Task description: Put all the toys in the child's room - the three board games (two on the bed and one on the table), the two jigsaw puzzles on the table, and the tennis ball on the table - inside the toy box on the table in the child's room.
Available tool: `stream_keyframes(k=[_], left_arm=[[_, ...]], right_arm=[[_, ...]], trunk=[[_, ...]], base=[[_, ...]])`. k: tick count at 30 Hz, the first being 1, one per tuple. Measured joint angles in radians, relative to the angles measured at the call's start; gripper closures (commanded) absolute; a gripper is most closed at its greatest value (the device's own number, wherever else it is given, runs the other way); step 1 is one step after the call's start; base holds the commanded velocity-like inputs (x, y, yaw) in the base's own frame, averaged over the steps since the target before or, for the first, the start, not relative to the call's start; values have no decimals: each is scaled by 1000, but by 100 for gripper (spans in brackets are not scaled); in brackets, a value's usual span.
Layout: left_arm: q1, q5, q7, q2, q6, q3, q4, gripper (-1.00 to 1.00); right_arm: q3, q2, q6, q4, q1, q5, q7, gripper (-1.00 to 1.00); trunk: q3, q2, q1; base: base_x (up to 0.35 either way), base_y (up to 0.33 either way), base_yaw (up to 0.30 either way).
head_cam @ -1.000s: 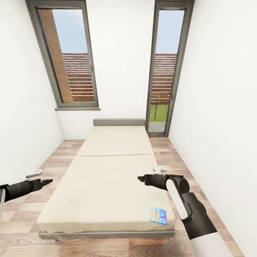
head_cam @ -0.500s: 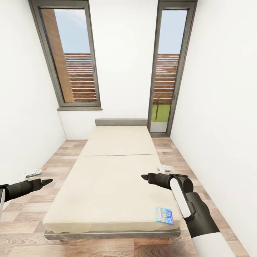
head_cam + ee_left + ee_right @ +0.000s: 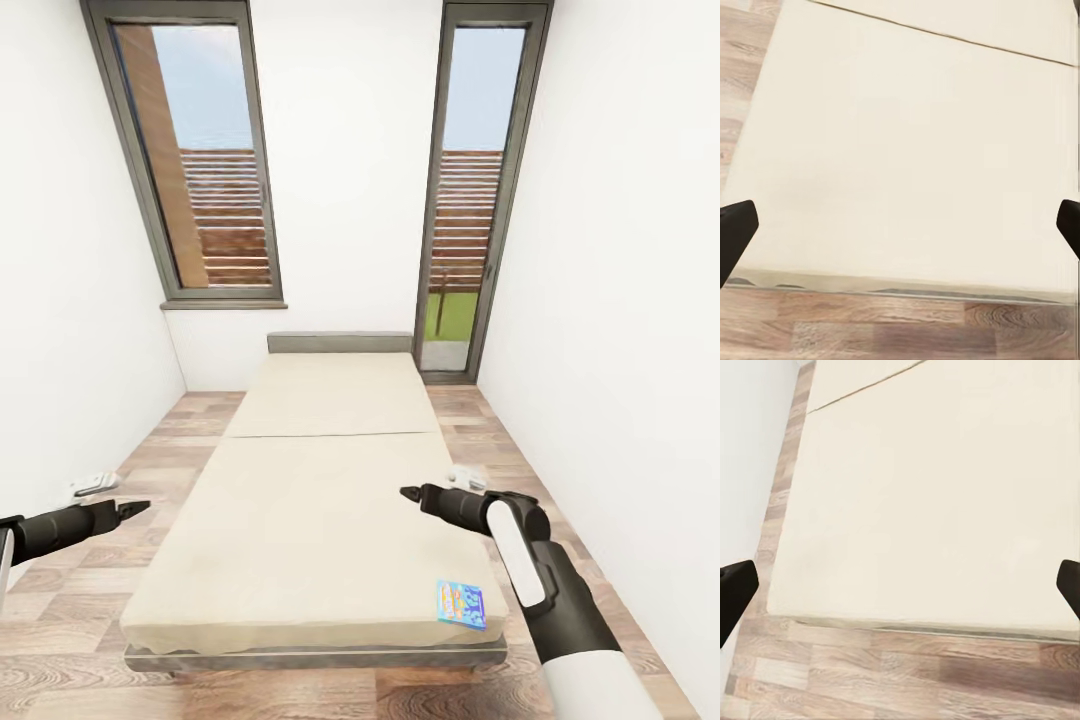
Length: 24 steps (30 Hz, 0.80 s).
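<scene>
- board game [image 3: 461, 604]: flat blue box lying on the bed [image 3: 320, 500] at the near right corner, just inside the foot edge and the right edge; it's the one game I can make out on the mattress, and no toy box in sight from here
- right pincer [image 3: 408, 492]: hangs over the bed's right side, well apart from the game and further up the bed than it; wrist view has both fingertips [image 3: 735, 589] at the frame sides with a wide gap and nothing between, so spread and empty
- left pincer [image 3: 138, 508]: off the bed's left edge, over the wood floor [image 3: 80, 600]; same in its wrist view, fingers [image 3: 735, 229] wide apart, holding nothing
- risk 1: the box is thin and lies flush on a soft mattress; a straight-down pinch likely slides off or presses it into the padding; getting a finger under an edge looks necessary
- risk 2: it sits right at the corner; a sideways nudge from the pincer could push it off onto the floor
- risk 3: right forearm [image 3: 530, 570] is close beside the game; swinging the arm back toward it could sweep the box before the fingers get there
- risk 4: wall [image 3: 620, 350] is near on the right; little room for the elbow
</scene>
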Motion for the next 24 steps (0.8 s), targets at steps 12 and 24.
stream_keyframes(k=[12, 24], left_arm=[[1, 0, -58, 2, -1, 0, 0, -100], [1, -1, -140, 4, 0, 0, 0, -100]], right_arm=[[-75, -5, -28, 1, 2, -33, 2, -100], [-325, -20, -12, 2, 117, -268, 2, -100]], trunk=[[0, 0, 0], [0, 0, 0]], base=[[0, 0, 0], [0, 0, 0]])
